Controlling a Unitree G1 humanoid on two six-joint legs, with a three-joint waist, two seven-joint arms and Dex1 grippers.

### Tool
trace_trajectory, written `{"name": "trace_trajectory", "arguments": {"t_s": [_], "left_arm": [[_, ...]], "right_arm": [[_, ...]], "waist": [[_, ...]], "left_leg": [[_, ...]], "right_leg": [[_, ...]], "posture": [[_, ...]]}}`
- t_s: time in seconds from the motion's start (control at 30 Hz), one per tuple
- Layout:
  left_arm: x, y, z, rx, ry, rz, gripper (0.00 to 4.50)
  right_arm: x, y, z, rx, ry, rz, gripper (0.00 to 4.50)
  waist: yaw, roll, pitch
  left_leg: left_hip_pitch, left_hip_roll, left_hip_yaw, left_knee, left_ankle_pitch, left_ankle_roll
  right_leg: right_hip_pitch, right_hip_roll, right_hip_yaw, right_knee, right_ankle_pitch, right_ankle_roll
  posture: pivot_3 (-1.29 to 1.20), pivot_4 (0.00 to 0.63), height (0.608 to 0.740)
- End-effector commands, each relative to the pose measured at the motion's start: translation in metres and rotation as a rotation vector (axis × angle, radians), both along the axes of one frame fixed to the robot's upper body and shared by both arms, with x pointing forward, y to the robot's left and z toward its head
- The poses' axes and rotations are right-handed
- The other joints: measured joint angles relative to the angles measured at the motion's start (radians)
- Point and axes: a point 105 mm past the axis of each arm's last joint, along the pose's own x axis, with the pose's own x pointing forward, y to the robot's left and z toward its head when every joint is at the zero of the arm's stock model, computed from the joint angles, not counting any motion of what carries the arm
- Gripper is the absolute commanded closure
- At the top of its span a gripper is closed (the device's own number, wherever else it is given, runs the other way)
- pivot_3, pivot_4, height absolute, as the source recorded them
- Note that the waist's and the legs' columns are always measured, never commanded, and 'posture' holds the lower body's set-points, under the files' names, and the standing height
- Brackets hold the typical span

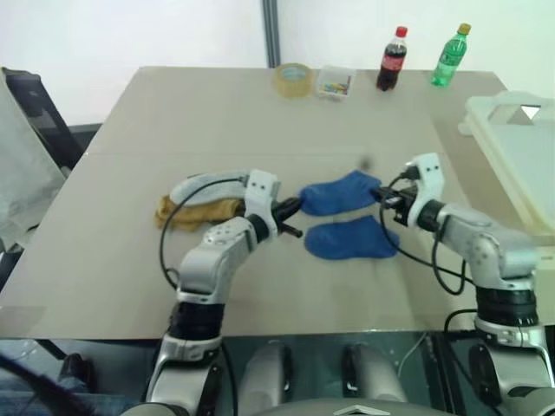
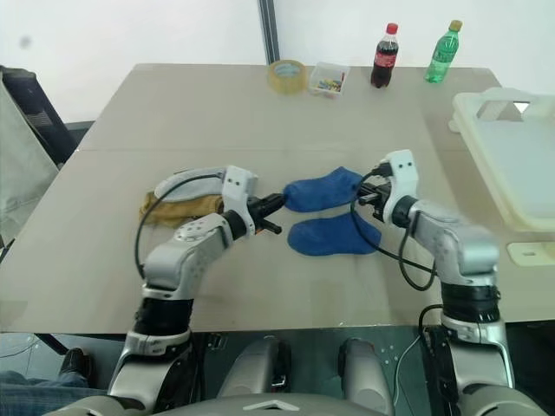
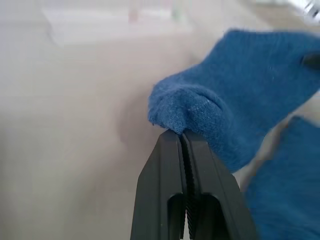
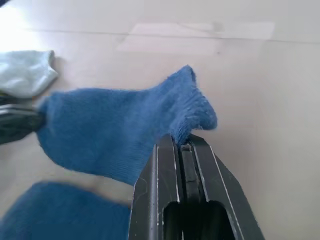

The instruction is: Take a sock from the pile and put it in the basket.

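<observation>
The left gripper (image 3: 184, 134) is pinching one end of a blue sock (image 1: 340, 192), its jaws closed tight on the fabric. The right gripper (image 4: 181, 144) is clamping the other end, the ribbed cuff, just as narrowly. The sock is hanging stretched between the two, above the table (image 1: 217, 113).

Just beneath it, toward 6 o'clock, a second blue sock (image 1: 351, 238) is lying flat on the table. At 9 o'clock from the left gripper, the rest of the pile (image 1: 198, 203) is lying: a grey sock on top, a mustard one under it, partly crossed by the left arm's black cable.

The basket (image 1: 512, 147) is sitting at 3 o'clock, at the table's right edge, well apart from the held sock, with the right arm standing between them.

At 12 o'clock, along the far edge, a tape roll (image 1: 293, 79), a small clear box (image 1: 334, 82), a cola bottle (image 1: 391, 59) and a green bottle (image 1: 450, 55) are standing in a row.
</observation>
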Motion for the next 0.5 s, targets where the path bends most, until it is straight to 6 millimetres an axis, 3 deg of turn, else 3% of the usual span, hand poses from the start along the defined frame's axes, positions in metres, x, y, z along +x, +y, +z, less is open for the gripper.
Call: {"name": "trace_trajectory", "arguments": {"t_s": [0.03, 0.17, 0.27, 0.5], "left_arm": [[-0.023, 0.000, 0.016, -0.039, -0.032, -0.041, 4.47], [-0.046, -0.008, 0.022, -0.108, -0.010, -0.091, 4.47], [-0.065, -0.014, 0.004, -0.042, 0.060, -0.140, 4.47], [-0.074, -0.015, -0.008, 0.009, 0.113, -0.159, 4.47]], "right_arm": [[-0.027, -0.008, 0.019, 0.002, -0.027, 0.007, 4.50], [-0.048, -0.015, 0.017, -0.009, 0.018, 0.009, 4.50], [-0.061, -0.016, 0.009, -0.010, 0.074, 0.006, 4.50], [-0.078, -0.009, -0.008, 0.004, 0.166, 0.041, 4.50]], "waist": [[0.000, 0.000, 0.000], [0.000, 0.000, 0.000], [-0.002, -0.001, 0.000], [-0.004, -0.001, 0.000]], "left_leg": [[-0.001, 0.000, 0.000, 0.000, 0.000, 0.000], [-0.001, 0.000, -0.001, 0.000, 0.000, 0.000], [0.000, 0.000, 0.000, 0.001, 0.000, 0.000], [0.004, 0.000, 0.001, 0.001, 0.000, 0.000]], "right_leg": [[-0.001, 0.000, 0.000, 0.000, 0.000, 0.000], [-0.001, 0.000, 0.000, -0.001, 0.000, 0.000], [0.000, 0.000, 0.000, 0.000, -0.001, -0.001], [0.001, 0.002, 0.002, 0.002, -0.003, -0.004]], "posture": [[0.00, 0.150, 0.740], [0.00, 0.150, 0.740], [0.00, 0.150, 0.740], [0.00, 0.150, 0.740]]}}
